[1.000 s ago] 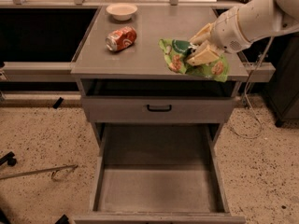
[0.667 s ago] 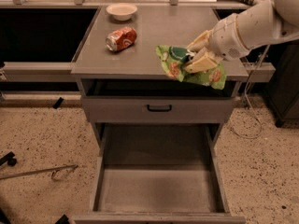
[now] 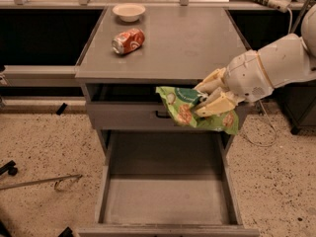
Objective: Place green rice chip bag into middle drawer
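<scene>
The green rice chip bag [image 3: 183, 107], crumpled light-green foil with a dark-green logo and pictured chips, hangs in the air in front of the cabinet's closed top drawer front. My gripper [image 3: 206, 101] is shut on the bag's right part, reaching in from the right on a white arm [image 3: 276, 65]. The bag is above the back right of the open middle drawer [image 3: 167, 196], a wide grey tray with a bare flat floor and low side walls, pulled out toward the camera.
A red-orange soda can [image 3: 128, 41] lies on its side on the grey cabinet top [image 3: 187, 43]. A white bowl [image 3: 129, 11] stands at its back edge. The closed drawer front has a small black handle [image 3: 160, 115]. A metal rod [image 3: 39, 182] lies on the speckled floor at left.
My gripper has carried the bag off the cabinet top, forward and down, to hang in front of the cabinet above the open drawer. Can and bowl have not moved.
</scene>
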Controlling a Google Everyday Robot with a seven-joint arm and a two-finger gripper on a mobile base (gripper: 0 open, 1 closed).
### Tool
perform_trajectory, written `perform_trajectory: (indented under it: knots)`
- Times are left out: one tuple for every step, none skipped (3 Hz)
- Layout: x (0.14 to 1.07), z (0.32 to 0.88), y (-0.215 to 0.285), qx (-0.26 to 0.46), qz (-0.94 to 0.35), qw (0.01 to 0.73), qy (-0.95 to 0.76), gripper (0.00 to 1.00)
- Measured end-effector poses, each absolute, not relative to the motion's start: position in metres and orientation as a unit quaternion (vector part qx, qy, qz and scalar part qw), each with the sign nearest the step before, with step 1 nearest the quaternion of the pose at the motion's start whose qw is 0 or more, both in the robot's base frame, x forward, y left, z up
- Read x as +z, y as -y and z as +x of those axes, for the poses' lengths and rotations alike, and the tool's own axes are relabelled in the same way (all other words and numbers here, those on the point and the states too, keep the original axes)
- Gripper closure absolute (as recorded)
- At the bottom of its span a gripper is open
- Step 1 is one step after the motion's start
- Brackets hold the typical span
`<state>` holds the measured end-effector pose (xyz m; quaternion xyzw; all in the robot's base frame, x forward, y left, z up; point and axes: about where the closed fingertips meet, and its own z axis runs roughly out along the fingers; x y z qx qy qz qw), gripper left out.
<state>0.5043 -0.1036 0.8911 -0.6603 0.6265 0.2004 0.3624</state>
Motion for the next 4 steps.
perform_trajectory:
  knots:
    - [0.891,0.504,0.104,0.2,-0.66,0.362,-0.626,1.0]
    - [0.876,0.496,0.096,0.214,-0.655,0.365,-0.626,1.0]
    - [0.843,0.477,0.069,0.254,-0.627,0.394,-0.622,1.0]
    - [0.789,0.451,0.015,0.318,-0.599,0.421,-0.602,1.0]
